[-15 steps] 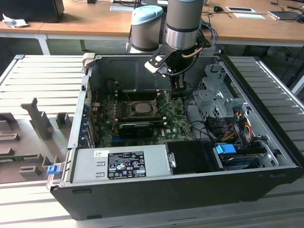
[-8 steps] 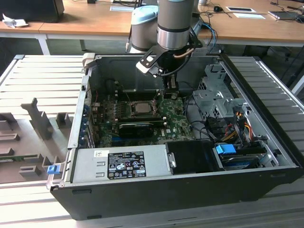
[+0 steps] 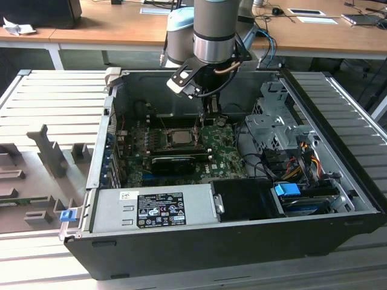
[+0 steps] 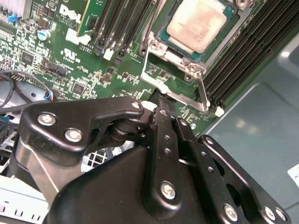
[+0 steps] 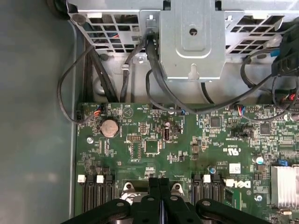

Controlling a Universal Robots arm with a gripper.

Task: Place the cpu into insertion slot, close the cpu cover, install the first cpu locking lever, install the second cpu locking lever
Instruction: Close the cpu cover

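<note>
The cpu [image 3: 179, 136] [image 4: 201, 25] lies flat in the insertion slot [image 4: 162, 36] on the green motherboard [image 3: 224, 154], its pale silver face up. The cpu cover [image 4: 180, 56] stands open as a metal frame beside the chip. A silver locking lever [image 4: 204, 93] runs along the socket's edge. My gripper [image 3: 203, 124] [image 4: 159, 99] [image 5: 160, 181] hangs inside the case just beside the socket, on the exterior view's right of the chip. Its black fingers [image 5: 154, 186] are pressed together with nothing between them, and their tip sits at the open cover's free edge.
A long black finned card [image 3: 172, 162] lies in front of the socket. The power supply [image 3: 151, 208], a black box [image 3: 245, 199], a metal drive cage [image 3: 275, 121] [image 5: 191, 37] and cables [image 3: 302, 157] crowd the case. Memory slots [image 4: 247, 51] flank the socket.
</note>
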